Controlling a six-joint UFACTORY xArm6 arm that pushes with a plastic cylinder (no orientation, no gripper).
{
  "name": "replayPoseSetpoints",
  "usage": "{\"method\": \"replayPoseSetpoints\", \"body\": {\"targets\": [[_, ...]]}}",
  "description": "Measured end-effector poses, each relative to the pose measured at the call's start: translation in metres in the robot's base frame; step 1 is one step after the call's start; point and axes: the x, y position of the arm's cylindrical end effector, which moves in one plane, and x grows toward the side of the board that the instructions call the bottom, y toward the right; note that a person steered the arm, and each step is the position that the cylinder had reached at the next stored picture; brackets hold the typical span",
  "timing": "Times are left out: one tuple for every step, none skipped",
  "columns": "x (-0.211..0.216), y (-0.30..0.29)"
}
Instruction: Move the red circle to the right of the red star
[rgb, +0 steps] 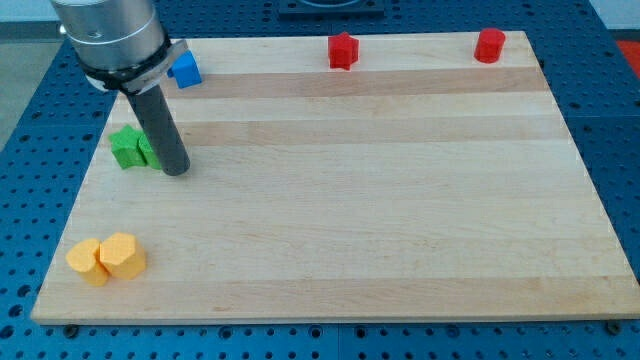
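Note:
The red star (343, 50) sits near the view's top edge of the wooden board (380, 220), a little right of centre. The red circle (490, 45) sits at the top right corner, well to the right of the star and apart from it. My tip (175, 170) rests on the board at the view's left, touching or just beside the right side of a green block (131, 148). It is far to the left of and below both red blocks.
A blue block (185, 69) lies at the top left, partly behind the arm's body (110, 40). Two yellow blocks (107, 259) sit together at the bottom left. Blue perforated table surrounds the board.

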Motion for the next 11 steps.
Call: {"method": "replayPoseSetpoints", "body": {"targets": [[-0.001,-0.001],[0.001,0.054],[0.0,0.165],[-0.012,0.296],[-0.05,0.415],[-0.105,0.505],[-0.137,0.54],[-0.167,0.538],[-0.203,0.528],[-0.217,0.493],[-0.217,0.425]]}}
